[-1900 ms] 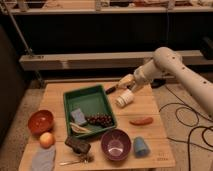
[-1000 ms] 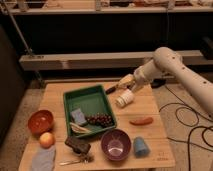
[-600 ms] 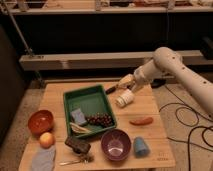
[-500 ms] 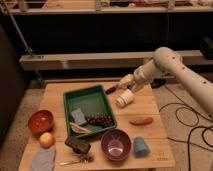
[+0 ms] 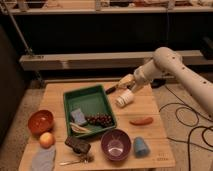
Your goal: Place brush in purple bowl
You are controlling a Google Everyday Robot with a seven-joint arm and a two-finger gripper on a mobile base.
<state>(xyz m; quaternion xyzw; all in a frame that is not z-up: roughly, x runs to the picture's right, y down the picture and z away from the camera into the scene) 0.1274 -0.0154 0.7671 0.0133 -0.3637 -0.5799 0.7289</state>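
The brush (image 5: 111, 89) shows as a short dark stick just past the far right corner of the green tray; its head is hidden. My gripper (image 5: 122, 84) is at the brush's right end, high over the table and not touching it. The purple bowl (image 5: 116, 145) stands empty near the table's front edge, well in front of the gripper, with a blue cup (image 5: 140, 147) at its right side.
The green tray (image 5: 91, 96) holds a sponge, grapes and a pale item. A white cup (image 5: 124, 98) lies just below the gripper and a sausage (image 5: 141, 121) in front of it. At front left are a red-orange bowl (image 5: 40, 121), an orange (image 5: 46, 139), a dark block (image 5: 77, 145), a metal utensil (image 5: 75, 161) and a cloth (image 5: 42, 159).
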